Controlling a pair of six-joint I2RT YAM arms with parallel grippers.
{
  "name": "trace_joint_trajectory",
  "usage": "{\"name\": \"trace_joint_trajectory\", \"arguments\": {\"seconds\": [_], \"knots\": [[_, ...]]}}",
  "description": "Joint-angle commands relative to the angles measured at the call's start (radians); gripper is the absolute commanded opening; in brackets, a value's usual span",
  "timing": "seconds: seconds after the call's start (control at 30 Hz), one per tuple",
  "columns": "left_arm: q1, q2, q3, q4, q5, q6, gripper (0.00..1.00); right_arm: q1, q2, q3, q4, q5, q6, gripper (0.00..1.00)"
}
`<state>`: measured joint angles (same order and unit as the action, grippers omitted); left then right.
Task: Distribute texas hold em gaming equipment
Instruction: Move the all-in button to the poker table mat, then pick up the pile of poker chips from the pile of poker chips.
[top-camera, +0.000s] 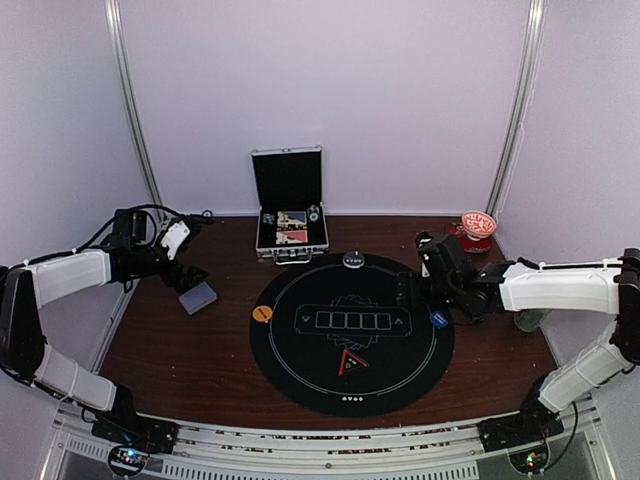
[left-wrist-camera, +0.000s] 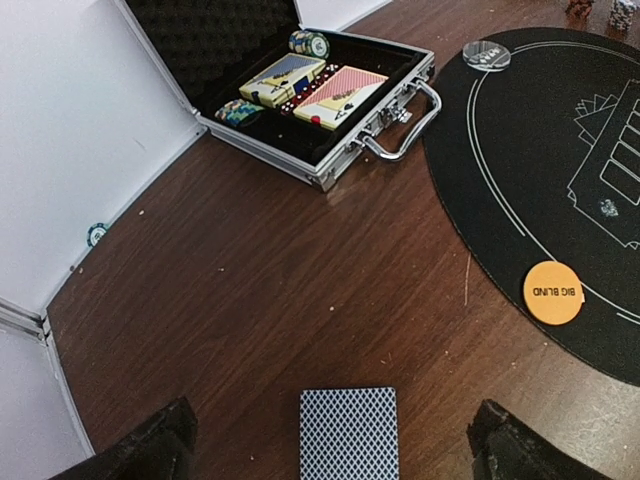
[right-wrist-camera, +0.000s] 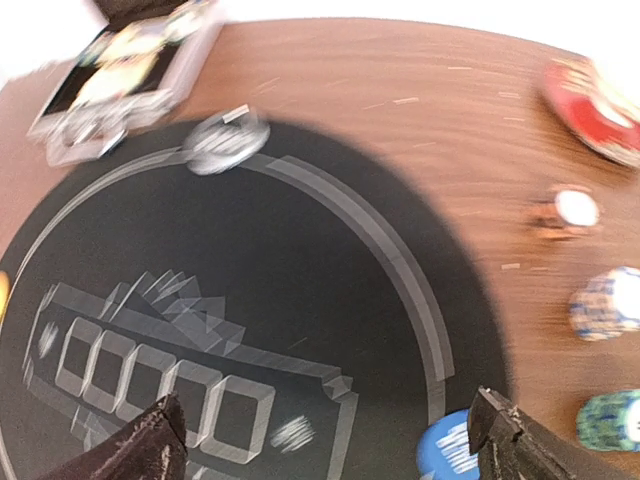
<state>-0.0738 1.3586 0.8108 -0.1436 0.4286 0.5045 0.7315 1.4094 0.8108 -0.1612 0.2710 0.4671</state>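
Plainly the deck (left-wrist-camera: 348, 432) is the left arm's business: it lies face down on the bare table (left-wrist-camera: 250, 300), left of the mat (left-wrist-camera: 560, 200) and well short of the case (left-wrist-camera: 320, 170). It sits directly under the left claw (left-wrist-camera: 330, 425), whose jaws stand wide open with nothing in them, one finger on each side of the cards. The deck's long axis runs square to the line between those fingers, so I judge a straight descent would let them close on its long edges without any turn of the wrist. The right claw (right-wrist-camera: 320, 440), also open and empty, hangs over the mat's far right side with a blue disc (right-wrist-camera: 450, 450) just beside one finger, well apart from the deck. An orange disc (left-wrist-camera: 553, 292) rests on the mat's left edge, and chips (right-wrist-camera: 610, 300) stand on the wood right of the mat.
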Motion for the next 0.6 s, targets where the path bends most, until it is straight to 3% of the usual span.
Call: {"name": "trace_joint_trajectory", "arguments": {"seconds": [0.0,0.27,0.57], "knots": [[0.003,0.009,0.002,0.040,0.039,-0.033,0.98,-0.113,-0.011,0.004,-0.018,0.105,0.077,1.00],[0.004,-0.014,-0.117,0.234,0.061,-0.136,0.98,-0.231,0.017,0.051,-0.097,0.266,0.092,1.00],[0.004,0.020,-0.131,0.282,0.099,-0.182,0.98,-0.370,0.085,0.087,-0.087,0.248,0.088,0.98]]}}
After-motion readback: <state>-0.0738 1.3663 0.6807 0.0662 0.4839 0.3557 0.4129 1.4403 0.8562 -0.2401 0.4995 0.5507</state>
